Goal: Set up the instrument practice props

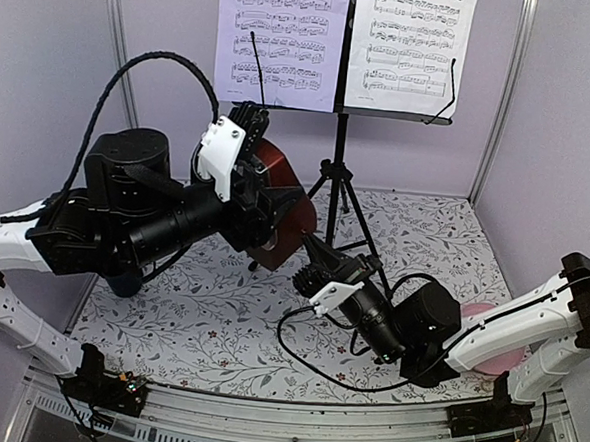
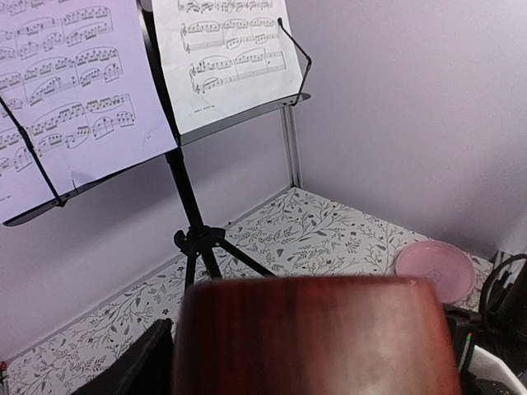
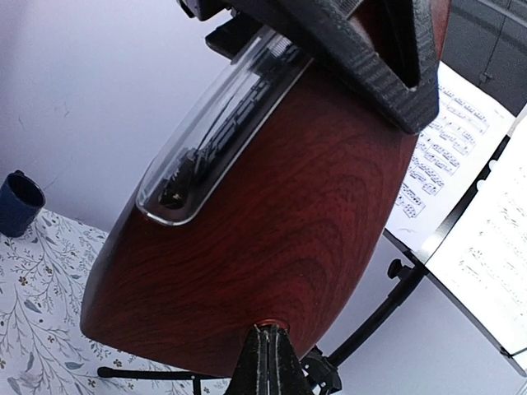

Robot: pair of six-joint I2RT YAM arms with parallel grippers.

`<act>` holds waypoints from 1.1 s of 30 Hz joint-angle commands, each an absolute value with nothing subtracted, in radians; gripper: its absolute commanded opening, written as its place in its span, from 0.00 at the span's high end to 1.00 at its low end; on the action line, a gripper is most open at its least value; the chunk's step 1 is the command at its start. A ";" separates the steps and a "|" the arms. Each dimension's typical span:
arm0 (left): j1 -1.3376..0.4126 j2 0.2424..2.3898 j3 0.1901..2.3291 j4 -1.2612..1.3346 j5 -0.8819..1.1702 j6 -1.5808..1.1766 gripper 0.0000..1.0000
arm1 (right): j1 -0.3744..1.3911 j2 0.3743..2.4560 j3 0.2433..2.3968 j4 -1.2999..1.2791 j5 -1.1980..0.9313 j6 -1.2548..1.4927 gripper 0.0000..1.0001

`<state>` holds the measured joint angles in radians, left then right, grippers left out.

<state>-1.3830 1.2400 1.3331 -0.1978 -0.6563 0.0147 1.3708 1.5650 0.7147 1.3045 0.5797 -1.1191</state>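
The dark-red wooden metronome (image 1: 284,202) hangs in the air, tilted, clamped in my left gripper (image 1: 262,175). It fills the bottom of the left wrist view (image 2: 313,337) and most of the right wrist view (image 3: 280,222). My right gripper (image 1: 309,250) is shut, its fingertips (image 3: 270,339) pressed on a small round spot on the metronome's side. The black tripod music stand (image 1: 340,134) stands at the back with two white sheets (image 1: 281,40) (image 1: 411,38) on its desk. Both sheets also show in the left wrist view (image 2: 74,99) (image 2: 235,58).
A pink plate (image 2: 435,267) lies at the right, partly under my right arm in the top view (image 1: 473,314). A dark blue mug (image 3: 18,202) stands at the left near the wall. The stand's tripod legs (image 2: 206,247) spread over the floral cloth. Walls enclose three sides.
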 commanded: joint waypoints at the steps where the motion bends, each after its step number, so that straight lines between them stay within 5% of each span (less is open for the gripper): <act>1: -1.401 1.216 1.323 -0.171 -0.647 0.059 0.88 | 1.344 1.483 0.713 1.285 0.555 -0.919 1.00; 7: -1.390 1.222 1.318 -0.162 -0.653 0.043 0.88 | 1.342 1.471 0.724 1.170 0.519 -0.879 0.99; 13: -1.273 1.227 1.251 -0.122 -0.535 -0.032 0.88 | 1.351 1.406 0.723 0.935 0.460 -0.765 0.37; 19: -1.129 1.207 1.076 0.078 -0.336 -0.079 0.88 | 1.352 1.323 0.739 0.648 0.391 -0.525 0.03; 33: -0.982 1.396 0.706 0.618 -0.077 -0.084 0.86 | 1.071 1.222 0.709 0.382 0.072 0.137 0.01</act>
<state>-1.0031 1.3476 0.7273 0.3012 -0.1532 -0.0940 1.1507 1.2240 0.7158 0.4751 0.1997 -0.1028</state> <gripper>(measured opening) 0.681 0.991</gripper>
